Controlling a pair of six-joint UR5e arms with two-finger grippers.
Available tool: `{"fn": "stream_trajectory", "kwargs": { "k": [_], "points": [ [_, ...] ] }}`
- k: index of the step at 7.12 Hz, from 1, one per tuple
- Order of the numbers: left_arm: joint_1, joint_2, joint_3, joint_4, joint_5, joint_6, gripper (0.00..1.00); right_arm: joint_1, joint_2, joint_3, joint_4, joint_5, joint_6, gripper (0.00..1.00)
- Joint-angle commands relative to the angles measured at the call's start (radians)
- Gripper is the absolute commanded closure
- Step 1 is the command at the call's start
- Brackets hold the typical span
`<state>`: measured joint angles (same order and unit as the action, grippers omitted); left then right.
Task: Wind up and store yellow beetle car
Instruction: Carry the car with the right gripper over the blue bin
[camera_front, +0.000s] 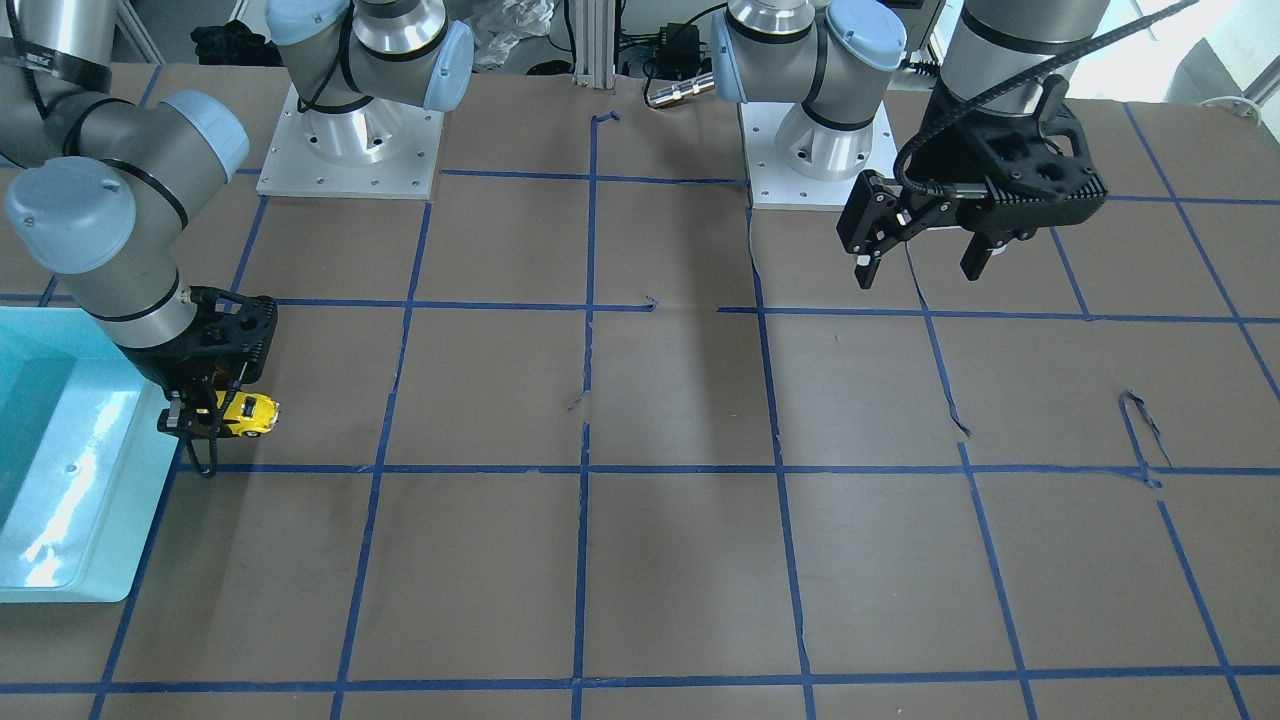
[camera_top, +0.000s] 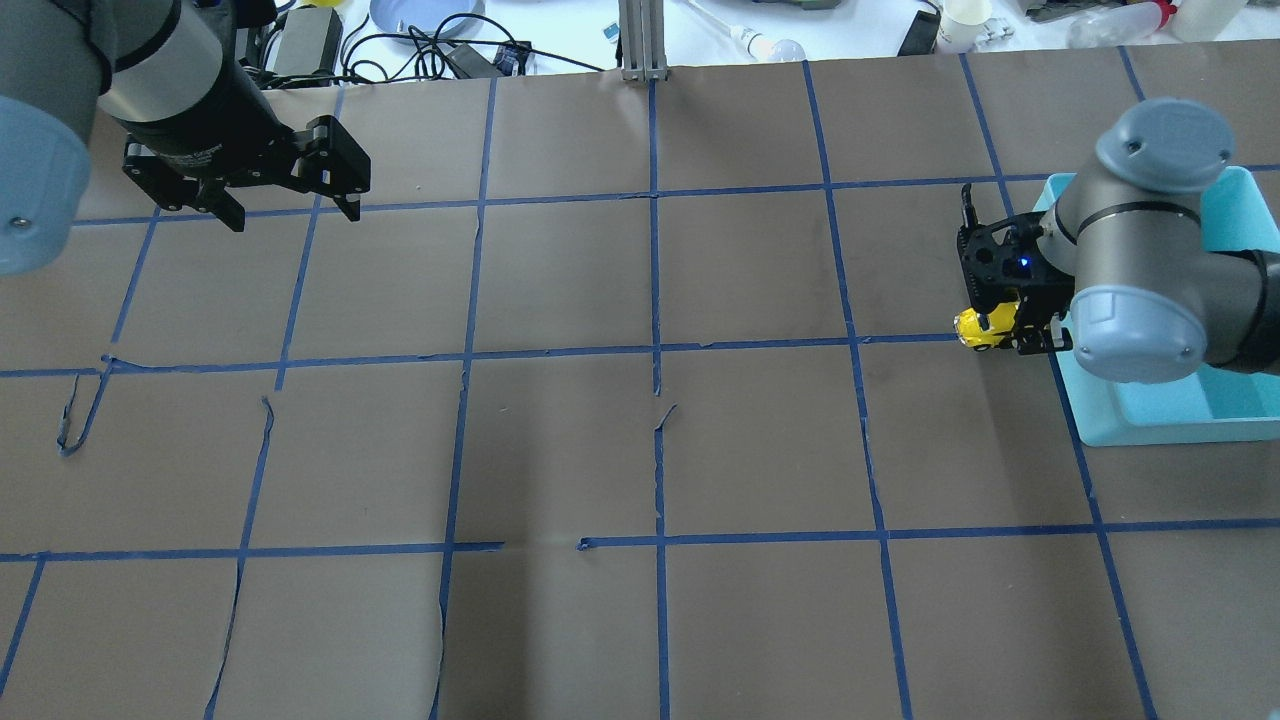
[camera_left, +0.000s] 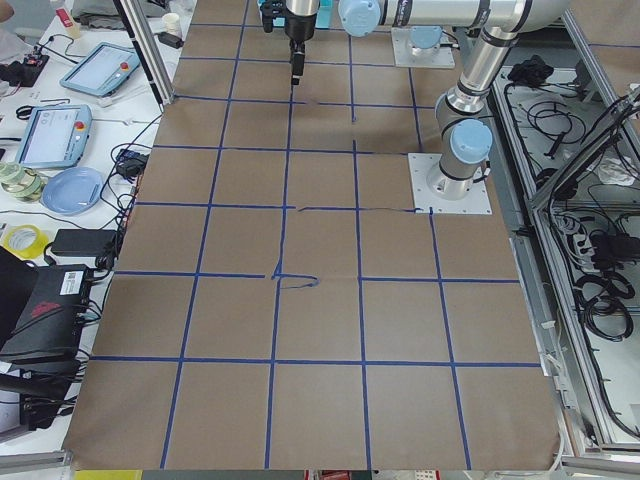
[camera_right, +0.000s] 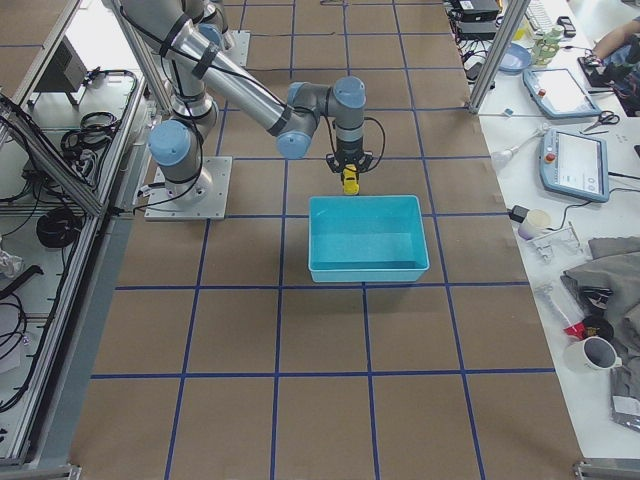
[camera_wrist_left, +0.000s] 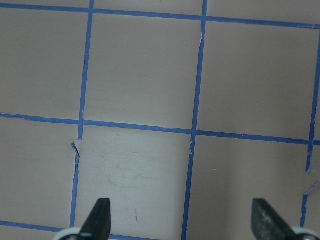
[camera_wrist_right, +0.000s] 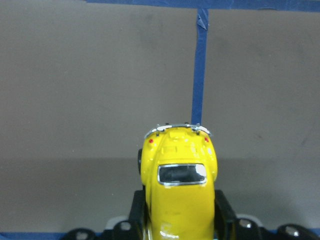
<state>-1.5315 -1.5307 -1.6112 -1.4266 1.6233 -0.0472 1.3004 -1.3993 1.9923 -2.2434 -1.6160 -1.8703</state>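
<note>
The yellow beetle car (camera_front: 250, 413) is a small glossy toy held in my right gripper (camera_front: 205, 420), which is shut on it just beside the teal bin's (camera_front: 70, 500) edge. The car also shows in the overhead view (camera_top: 982, 328), in the exterior right view (camera_right: 350, 181) and in the right wrist view (camera_wrist_right: 179, 185), where black fingers clamp its sides. My left gripper (camera_front: 920, 262) is open and empty, high over the far side of the table; it also shows in the overhead view (camera_top: 290, 208) and in its wrist view (camera_wrist_left: 182, 220).
The brown table top is gridded with blue tape (camera_front: 585, 468). The teal bin (camera_top: 1180, 410) stands at the table's right end. Both arm bases (camera_front: 350, 150) stand on white plates at the robot's side. Cables and clutter (camera_top: 450, 40) lie beyond the far edge.
</note>
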Motion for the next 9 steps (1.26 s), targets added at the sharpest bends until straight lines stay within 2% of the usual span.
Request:
{"fn": "stream_trajectory", "kwargs": {
  "k": [1,3,6,7,9],
  "points": [
    [-0.001,0.0,-0.001,0.0,0.0,0.004,0.0,0.002,-0.023,-0.091,0.123,-0.027,0.006,0.99],
    [-0.001,0.0,0.0,0.0,0.0,0.004,0.0,0.002,-0.024,-0.156,0.181,-0.028,0.028,0.99],
    [-0.001,0.0,-0.001,0.0,0.0,0.004,0.0,-0.015,-0.007,-0.369,0.37,-0.045,0.016,1.0],
    [-0.001,0.0,-0.001,0.0,0.0,0.004,0.0,-0.071,-0.006,-0.383,0.375,-0.071,0.004,1.0],
    [-0.001,0.0,0.0,0.0,0.0,0.004,0.0,-0.217,0.016,-0.359,0.373,-0.058,-0.087,1.0]
  ]
}}
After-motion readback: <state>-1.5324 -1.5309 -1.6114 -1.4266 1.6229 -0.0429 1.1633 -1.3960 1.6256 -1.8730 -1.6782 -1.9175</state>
